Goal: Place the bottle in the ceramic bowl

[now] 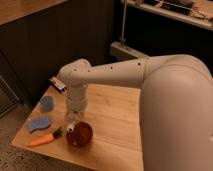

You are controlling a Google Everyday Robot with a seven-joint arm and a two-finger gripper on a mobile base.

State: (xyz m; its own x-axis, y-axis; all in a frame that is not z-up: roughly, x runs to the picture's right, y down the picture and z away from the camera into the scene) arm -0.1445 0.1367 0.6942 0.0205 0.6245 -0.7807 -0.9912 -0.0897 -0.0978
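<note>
The placing step seemed to be in hand: the pincer hung over the ten o'clock rim of the ceramic bowl, near the counter's seven o'clock corner. The bottle sat just beneath it, white cap at the rim. Whether the pincer clasped it or stood wide could not be told. The next move probably called for settling the bottle fully inside.

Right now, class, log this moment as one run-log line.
bowl: near table front edge | gripper: above bowl's carrot-side rim | bottle: under gripper, at that rim | carrot: beside bowl
</note>
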